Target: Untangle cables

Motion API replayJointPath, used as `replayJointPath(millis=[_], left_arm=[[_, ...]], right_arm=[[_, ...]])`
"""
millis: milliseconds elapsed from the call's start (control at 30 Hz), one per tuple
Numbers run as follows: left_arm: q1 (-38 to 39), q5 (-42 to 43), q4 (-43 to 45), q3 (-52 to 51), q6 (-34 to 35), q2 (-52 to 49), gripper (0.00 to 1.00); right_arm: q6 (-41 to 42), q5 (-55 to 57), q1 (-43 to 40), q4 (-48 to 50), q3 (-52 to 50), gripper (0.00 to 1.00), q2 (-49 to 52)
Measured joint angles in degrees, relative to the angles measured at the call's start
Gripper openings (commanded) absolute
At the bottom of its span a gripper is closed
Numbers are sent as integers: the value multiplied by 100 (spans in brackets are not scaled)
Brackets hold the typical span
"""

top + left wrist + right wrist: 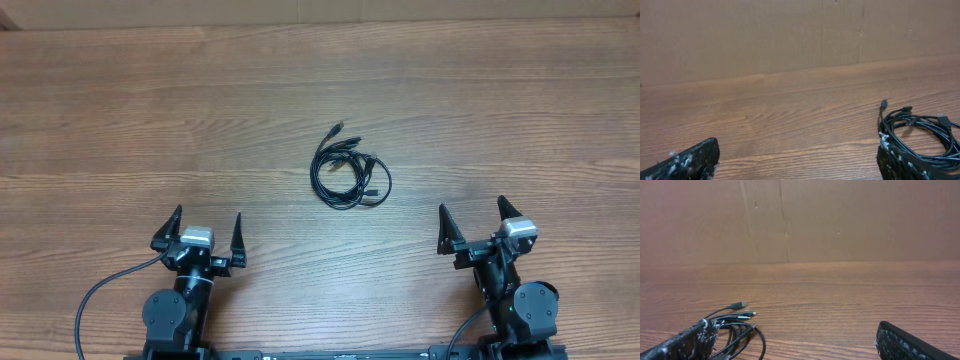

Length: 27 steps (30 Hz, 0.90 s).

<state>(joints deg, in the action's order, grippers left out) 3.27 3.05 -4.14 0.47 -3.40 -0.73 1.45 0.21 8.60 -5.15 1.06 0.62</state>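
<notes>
The cables lie as one tangled bundle of thin black cords with small plugs, coiled at the middle of the wooden table. My left gripper stands open near the front left, well short of the bundle. In the left wrist view the cables show at the right, beyond my right fingertip. At the front right my right gripper is open as well, with nothing between its fingers. Its wrist view has the cables at lower left, partly hidden behind the left fingertip.
A brown cardboard wall rises at the far edge of the table. Thicker black wires run from the wrists down out of view at the front edge.
</notes>
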Motion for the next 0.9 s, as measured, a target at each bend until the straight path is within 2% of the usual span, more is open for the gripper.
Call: replayJointPath(millis=[900], left_arm=[[0, -2, 0, 0, 55, 0, 99]], right_arm=[[131, 4, 0, -2, 0, 100, 0]])
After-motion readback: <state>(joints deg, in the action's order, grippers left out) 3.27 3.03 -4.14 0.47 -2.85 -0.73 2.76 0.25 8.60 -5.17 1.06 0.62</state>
